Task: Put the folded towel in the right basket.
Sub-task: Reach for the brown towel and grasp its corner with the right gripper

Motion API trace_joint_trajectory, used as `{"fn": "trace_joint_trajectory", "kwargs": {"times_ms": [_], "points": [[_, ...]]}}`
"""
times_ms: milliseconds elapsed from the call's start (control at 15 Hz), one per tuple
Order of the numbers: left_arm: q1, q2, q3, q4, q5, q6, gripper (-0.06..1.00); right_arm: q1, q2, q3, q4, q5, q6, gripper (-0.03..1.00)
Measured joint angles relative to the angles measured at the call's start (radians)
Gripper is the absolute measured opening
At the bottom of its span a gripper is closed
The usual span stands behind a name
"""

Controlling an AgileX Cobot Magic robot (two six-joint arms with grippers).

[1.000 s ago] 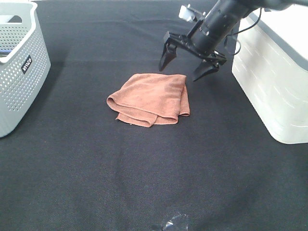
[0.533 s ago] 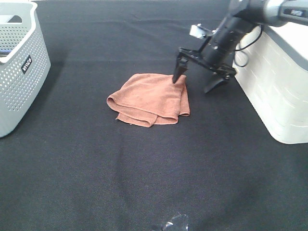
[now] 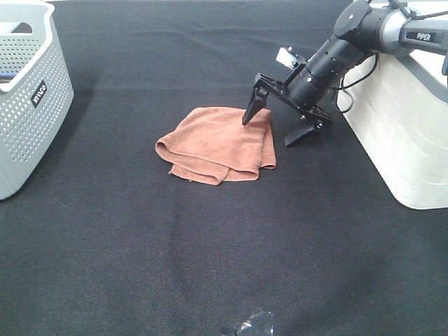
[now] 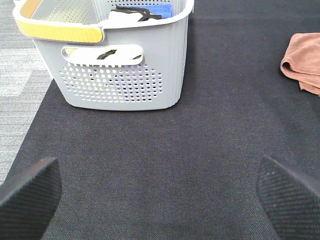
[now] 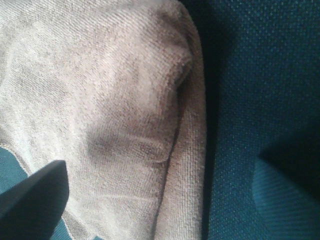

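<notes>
The folded rust-brown towel [image 3: 218, 143] lies on the black cloth in the middle of the table. My right gripper [image 3: 270, 127] is open and down at the towel's far right edge, one finger [image 3: 252, 108] on the towel and the other [image 3: 301, 131] on the cloth beside it. The right wrist view shows the towel's folded edge [image 5: 125, 125] close up between the fingertips. The white right basket [image 3: 399, 119] stands just right of that arm. My left gripper [image 4: 160, 192] is open and empty, low over the cloth near the grey basket.
A grey perforated basket [image 3: 28, 98] with a yellow handle stands at the far left, holding several items; it also shows in the left wrist view [image 4: 120, 60]. A small clear plastic scrap [image 3: 250, 325] lies at the front edge.
My right gripper has come down from above the towel's far edge and now straddles its right edge, still open. The towel has not moved.
</notes>
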Motion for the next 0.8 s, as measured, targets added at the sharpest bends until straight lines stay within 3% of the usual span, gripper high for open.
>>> {"fn": "trace_joint_trajectory", "kwargs": {"times_ms": [267,600,667,800], "points": [[0.000,0.000,0.000,0.000,0.000,0.000,0.99,0.016,0.007,-0.003,-0.007,-0.004,0.000,0.97],[0.000,0.000,0.000,0.000,0.000,0.000,0.99,0.173,0.031,-0.015,-0.002,-0.137,0.009,0.92],[0.000,0.000,0.000,0.000,0.000,0.000,0.99,0.189,0.033,-0.015,-0.002,-0.161,0.009,0.85],[0.000,0.000,0.000,0.000,0.000,0.000,0.99,0.200,0.049,-0.015,-0.010,-0.193,0.010,0.46]]}}
